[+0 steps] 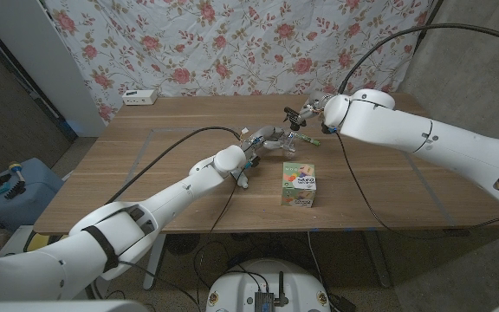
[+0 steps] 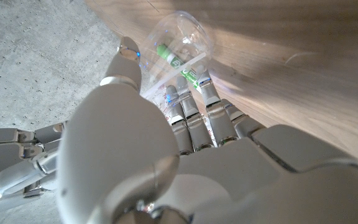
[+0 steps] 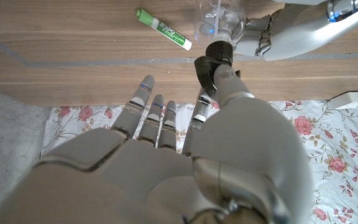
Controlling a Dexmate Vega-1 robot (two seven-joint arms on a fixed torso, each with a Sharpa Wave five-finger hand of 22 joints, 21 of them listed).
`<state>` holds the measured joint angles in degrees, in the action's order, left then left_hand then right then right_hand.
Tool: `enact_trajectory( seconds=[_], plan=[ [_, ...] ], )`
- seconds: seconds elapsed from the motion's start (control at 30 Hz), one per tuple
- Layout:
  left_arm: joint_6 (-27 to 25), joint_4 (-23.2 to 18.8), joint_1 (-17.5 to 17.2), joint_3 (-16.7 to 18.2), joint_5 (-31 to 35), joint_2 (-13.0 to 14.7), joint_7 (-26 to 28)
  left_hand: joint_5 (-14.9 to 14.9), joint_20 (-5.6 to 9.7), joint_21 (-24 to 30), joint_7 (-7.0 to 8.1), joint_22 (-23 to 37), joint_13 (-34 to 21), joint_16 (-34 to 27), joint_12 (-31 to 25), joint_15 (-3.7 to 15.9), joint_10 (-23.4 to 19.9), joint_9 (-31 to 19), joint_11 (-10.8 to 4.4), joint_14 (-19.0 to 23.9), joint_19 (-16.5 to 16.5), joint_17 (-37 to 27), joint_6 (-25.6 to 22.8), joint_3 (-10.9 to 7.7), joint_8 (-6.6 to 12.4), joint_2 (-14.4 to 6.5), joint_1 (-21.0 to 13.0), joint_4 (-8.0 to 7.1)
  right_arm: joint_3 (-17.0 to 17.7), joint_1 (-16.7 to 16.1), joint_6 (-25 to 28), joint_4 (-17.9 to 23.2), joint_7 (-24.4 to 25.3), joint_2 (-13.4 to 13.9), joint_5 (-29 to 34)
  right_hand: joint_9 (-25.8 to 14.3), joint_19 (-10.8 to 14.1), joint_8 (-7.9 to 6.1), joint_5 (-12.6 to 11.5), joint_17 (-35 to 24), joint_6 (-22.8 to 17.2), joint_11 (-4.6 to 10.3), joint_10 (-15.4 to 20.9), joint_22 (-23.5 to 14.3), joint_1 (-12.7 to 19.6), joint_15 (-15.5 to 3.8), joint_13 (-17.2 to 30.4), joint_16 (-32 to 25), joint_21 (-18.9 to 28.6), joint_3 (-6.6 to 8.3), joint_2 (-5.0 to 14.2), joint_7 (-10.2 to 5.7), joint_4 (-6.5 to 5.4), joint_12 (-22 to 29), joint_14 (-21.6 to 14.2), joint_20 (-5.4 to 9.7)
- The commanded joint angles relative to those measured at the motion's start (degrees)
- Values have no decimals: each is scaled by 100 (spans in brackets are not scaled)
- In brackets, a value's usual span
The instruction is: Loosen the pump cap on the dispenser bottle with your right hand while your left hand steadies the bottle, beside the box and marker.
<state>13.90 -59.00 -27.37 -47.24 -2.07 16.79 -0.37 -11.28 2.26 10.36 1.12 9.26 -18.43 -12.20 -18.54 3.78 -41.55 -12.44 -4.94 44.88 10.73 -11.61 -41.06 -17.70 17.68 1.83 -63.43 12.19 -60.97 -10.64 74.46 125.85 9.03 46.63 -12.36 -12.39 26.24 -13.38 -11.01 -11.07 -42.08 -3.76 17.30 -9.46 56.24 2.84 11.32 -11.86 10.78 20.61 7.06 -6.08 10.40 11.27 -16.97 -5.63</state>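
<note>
A floral curtain (image 1: pixel 232 43) hangs behind the wooden counter (image 1: pixel 171 186), where a white power strip (image 1: pixel 140 97) lies. Mid-counter, the left hand (image 1: pixel 262 143) wraps the clear plastic dispenser bottle (image 1: pixel 286 144); the right hand (image 1: pixel 306 114) pinches its black pump cap (image 3: pixel 218 51). The green marker (image 1: pixel 308 139) and small printed box (image 1: pixel 299 185) sit nearby.

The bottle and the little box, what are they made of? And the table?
The bottle looks like clear, shiny plastic: the green marker shows right through it. Its pump cap looks like black plastic, duller. The box seems to be printed cardboard, with flat colourful sides and sharp folded edges. The table looks like smooth wood, with grain lines, though it could be a veneer.
</note>
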Motion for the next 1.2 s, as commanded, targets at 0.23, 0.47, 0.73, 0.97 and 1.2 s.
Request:
enact_trajectory(
  seconds=[0.23,0.47,0.73,0.97,1.2],
  plan=[
    [72,198,100,-8,-24,-67,-53,-24,425,9,106,16,-1170,-27,-31,532,-312,-3,-290,116,12,-12,-390,-399,23,-772,432,-348,425,-388,-423,-214,-163,-38,262,-29,20,-72,25,-46,-146,123,48,-19,214,-143,24,-69,10,98,36,-313,-21,35,-60,103],
    [119,313,150,-18,-34,-114,-66,-23,423,10,114,16,-1174,-23,-32,526,-322,-4,-288,119,16,-6,-394,-399,21,-765,438,-344,609,-572,-595,-261,-166,-45,341,-32,13,-155,36,-59,-393,195,122,-22,323,-200,26,-93,10,117,49,-511,-30,53,-90,129],
    [128,330,164,-35,-25,-134,-63,-21,413,9,115,16,-1179,-21,-28,534,-322,-4,-288,111,13,-8,-384,-400,13,-768,440,-343,794,-809,-730,-229,-67,-45,487,-31,78,-264,44,-82,-733,414,238,-26,434,-301,26,-144,35,118,59,-626,-46,74,-169,188],
    [63,194,104,-32,-19,-96,-36,-21,409,9,113,16,-1183,-15,-28,531,-326,-4,-290,111,13,-1,-392,-401,13,-770,453,-349,951,-1002,-786,-182,6,-63,565,-29,127,-323,50,-93,-928,543,306,-28,496,-388,26,-178,49,110,52,-650,-48,83,-229,224],
    [71,166,80,-30,-15,-91,-16,-19,409,10,108,16,-1188,-15,-27,535,-331,-4,-293,117,16,1,-395,-400,9,-770,456,-347,1008,-1052,-821,-128,-86,-29,592,-26,129,-329,54,-98,-968,574,322,-29,533,-409,26,-189,48,108,47,-657,-43,80,-244,253]
  ],
)
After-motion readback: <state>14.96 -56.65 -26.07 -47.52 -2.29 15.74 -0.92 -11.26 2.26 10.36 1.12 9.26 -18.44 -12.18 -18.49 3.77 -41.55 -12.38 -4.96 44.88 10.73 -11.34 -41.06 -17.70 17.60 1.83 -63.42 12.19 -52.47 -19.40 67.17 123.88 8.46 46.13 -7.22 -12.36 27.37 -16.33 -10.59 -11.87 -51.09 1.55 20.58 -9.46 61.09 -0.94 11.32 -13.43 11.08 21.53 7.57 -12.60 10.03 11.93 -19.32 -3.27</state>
